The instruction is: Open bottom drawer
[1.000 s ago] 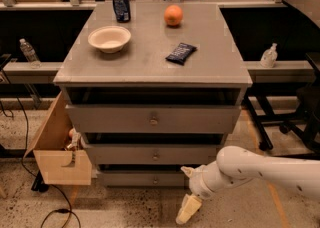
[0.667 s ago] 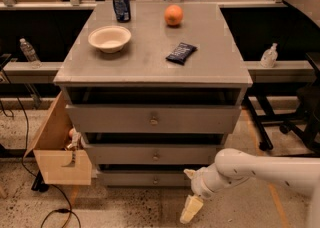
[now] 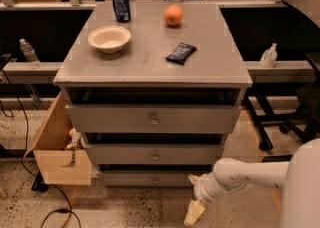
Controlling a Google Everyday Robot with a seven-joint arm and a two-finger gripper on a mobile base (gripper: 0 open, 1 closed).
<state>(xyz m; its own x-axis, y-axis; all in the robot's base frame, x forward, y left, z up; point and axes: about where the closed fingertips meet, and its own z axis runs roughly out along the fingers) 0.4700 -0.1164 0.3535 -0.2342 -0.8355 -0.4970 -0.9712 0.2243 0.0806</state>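
The bottom drawer (image 3: pixel 145 178) is the lowest, narrowest grey front of the cabinet, with a small round knob (image 3: pixel 155 179) at its centre. It sits nearly flush under the middle drawer (image 3: pixel 150 154). My gripper (image 3: pixel 194 208) hangs low at the cabinet's right front corner, right of the knob and slightly below the drawer front, on a white arm (image 3: pixel 250 174) coming in from the right. One cream fingertip (image 3: pixel 193 213) points down toward the floor.
On the cabinet top stand a white bowl (image 3: pixel 109 38), a blue can (image 3: pixel 120 4), an orange (image 3: pixel 173 15) and a dark snack packet (image 3: pixel 180 53). A cardboard box (image 3: pixel 57 154) leans at the cabinet's left. A cable (image 3: pixel 52 207) lies on the floor.
The arm and gripper have shifted slightly right and a little lower. The drawers have not moved.
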